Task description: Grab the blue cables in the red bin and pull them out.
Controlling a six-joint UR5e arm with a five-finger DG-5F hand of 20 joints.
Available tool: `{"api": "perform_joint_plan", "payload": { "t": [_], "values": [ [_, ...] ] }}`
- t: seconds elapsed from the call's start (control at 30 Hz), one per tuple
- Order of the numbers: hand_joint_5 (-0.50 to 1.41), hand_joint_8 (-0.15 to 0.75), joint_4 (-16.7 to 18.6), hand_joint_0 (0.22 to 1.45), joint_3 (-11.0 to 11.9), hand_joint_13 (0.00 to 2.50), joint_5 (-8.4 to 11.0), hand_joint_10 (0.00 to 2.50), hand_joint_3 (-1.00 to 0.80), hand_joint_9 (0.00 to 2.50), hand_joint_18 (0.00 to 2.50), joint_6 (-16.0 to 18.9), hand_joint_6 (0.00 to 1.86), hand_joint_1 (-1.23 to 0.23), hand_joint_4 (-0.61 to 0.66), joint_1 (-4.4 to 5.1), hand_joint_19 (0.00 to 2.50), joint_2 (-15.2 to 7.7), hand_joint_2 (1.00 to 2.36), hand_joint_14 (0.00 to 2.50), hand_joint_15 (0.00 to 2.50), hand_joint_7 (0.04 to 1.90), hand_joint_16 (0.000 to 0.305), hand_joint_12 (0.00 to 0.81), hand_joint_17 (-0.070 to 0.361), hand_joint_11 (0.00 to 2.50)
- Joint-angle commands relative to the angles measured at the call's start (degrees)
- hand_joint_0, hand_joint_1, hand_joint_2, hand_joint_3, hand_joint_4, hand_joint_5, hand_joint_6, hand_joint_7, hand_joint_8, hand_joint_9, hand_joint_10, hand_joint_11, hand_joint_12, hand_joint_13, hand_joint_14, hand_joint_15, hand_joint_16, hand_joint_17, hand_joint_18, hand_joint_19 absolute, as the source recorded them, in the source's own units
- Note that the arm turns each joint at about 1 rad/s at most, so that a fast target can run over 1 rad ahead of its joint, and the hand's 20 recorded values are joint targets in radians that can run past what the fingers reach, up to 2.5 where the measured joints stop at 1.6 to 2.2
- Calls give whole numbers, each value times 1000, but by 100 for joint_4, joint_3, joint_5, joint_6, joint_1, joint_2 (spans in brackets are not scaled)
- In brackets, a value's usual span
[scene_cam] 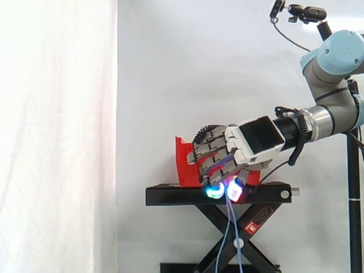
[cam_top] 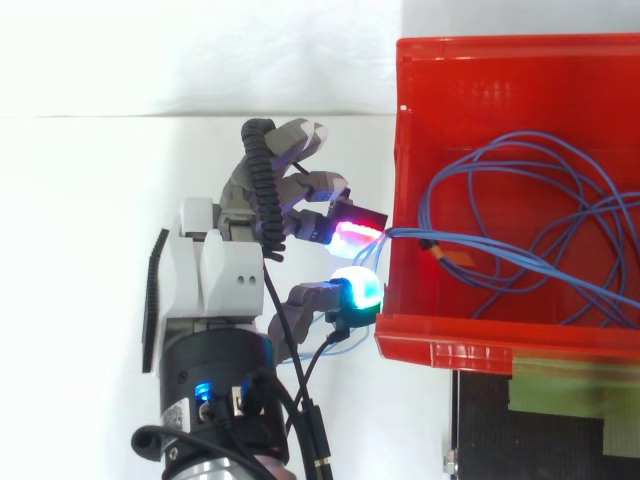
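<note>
So the hand (cam_top: 215,270) is sitting just left of the red bin (cam_top: 480,70) in the top view, with its fingers curling in around a few strands of the blue cables (cam_top: 432,192) right where they're coming over the bin's left wall. The glowing fingertips (cam_top: 355,290) are open around the strands just outside that wall, one pad glowing cyan-green and the one above it in the frame reddish-pink. Most of the cable is lying in loose loops inside the bin, filling the right-hand side of the frame.

In the side view the hand (scene_cam: 250,145) is reaching in from the right at centre frame, pads pointing down at the edge of the black stand (scene_cam: 170,196). Two blue strands are dangling from between the open pads down past the stand towards the bottom edge. The bin is sitting on the stand behind the fingers.
</note>
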Motion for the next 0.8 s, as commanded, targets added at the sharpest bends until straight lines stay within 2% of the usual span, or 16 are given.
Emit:
{"api": "perform_joint_plan", "payload": {
  "t": [0.0,0.13,0.43,0.6,0.77],
  "values": [
    [891,239,0,849,1,611,-16,20,-1000,880,518,-1,15,-988,126,1,435,0,1000,15,349,675,45,336,101,605],
    [820,240,0,838,1,607,-33,22,-1000,864,515,-1,16,-991,129,1,442,0,1000,15,347,527,45,338,102,582],
    [804,240,-26,839,1,609,-42,21,-1000,861,514,-1,16,-990,128,-17,442,0,1000,14,348,496,45,336,102,581],
    [827,242,-431,841,239,609,-86,19,-1000,868,515,-1,16,-987,137,-25,443,0,1000,14,349,531,45,332,102,587],
    [840,242,-536,840,300,609,-86,22,-1000,871,517,8,16,-985,145,-25,443,0,1000,14,345,555,45,333,102,590]
  ]
}}
